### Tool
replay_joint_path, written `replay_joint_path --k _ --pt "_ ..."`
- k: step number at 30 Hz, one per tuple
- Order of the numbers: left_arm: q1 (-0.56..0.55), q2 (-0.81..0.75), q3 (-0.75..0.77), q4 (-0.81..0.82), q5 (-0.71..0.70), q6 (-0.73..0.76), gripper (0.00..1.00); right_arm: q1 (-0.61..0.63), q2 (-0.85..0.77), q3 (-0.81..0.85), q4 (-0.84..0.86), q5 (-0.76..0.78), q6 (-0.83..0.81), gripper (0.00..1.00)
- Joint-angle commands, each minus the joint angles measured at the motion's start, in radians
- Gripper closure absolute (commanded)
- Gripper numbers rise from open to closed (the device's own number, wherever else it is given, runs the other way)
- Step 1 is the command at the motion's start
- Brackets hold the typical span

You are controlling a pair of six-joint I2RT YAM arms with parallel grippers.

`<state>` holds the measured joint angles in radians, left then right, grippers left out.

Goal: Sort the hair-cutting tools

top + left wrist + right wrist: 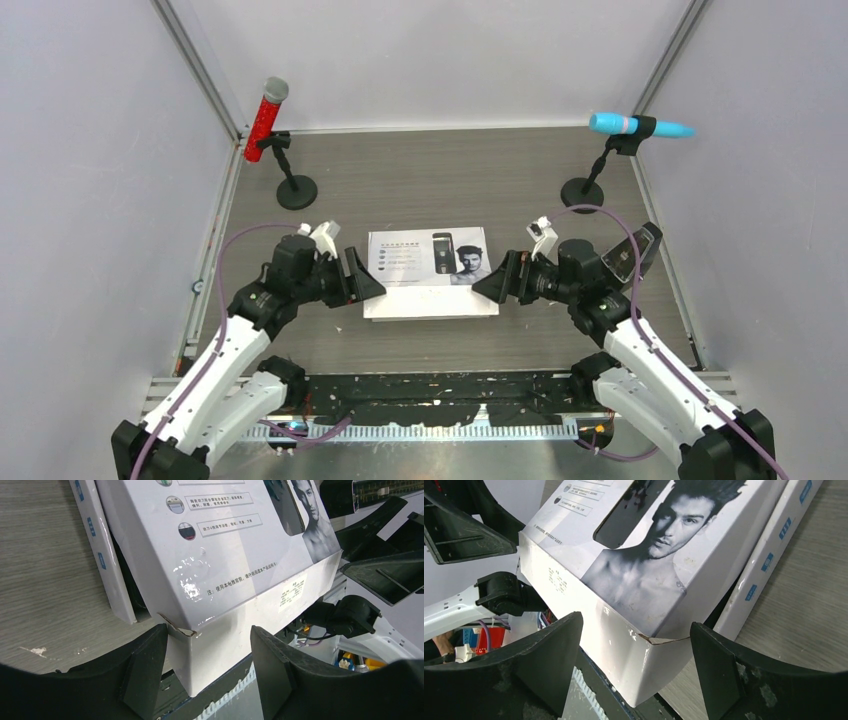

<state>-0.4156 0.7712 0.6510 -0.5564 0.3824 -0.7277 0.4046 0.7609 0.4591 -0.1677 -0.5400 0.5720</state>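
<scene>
- Top external view: left gripper (368, 283) part shut and holding the lid, its fingers (145, 665) straddling the near-left corner of the white box (430, 305) lying mid-table (430, 190)
- Hair-cutting tools: none visible; judged to be inside the box, whose lid (405, 250) is lifted at the near side
- Right gripper (492, 285) likewise holding the lid, fingers wide, mirrored at the near-right corner
- Step in hand (judgement): getting the box open; sorting not yet begun
- Both jaws are raising the lid by its near corners, at a tilt, while the base stays down
- Writing: Chinese print on the lid, one line starting "注:使用本电推剪前"; man's portrait and clipper picture beside it; small label (292, 591) on the front wall too fine to read; no brand legible
</scene>
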Motion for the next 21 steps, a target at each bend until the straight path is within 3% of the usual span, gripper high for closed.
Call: replay_joint_path --k 1,21 --pt "-0.008 -0.019 -0.014 -0.027 0.026 -0.031 0.36 0.008 -0.021 -0.019 -0.013 0.009 0.04 0.11" --pt "-0.047 0.006 -0.103 -0.005 0.016 -0.072 0.36 0.028 0.004 -0.087 0.0 0.038 0.078 0.12"
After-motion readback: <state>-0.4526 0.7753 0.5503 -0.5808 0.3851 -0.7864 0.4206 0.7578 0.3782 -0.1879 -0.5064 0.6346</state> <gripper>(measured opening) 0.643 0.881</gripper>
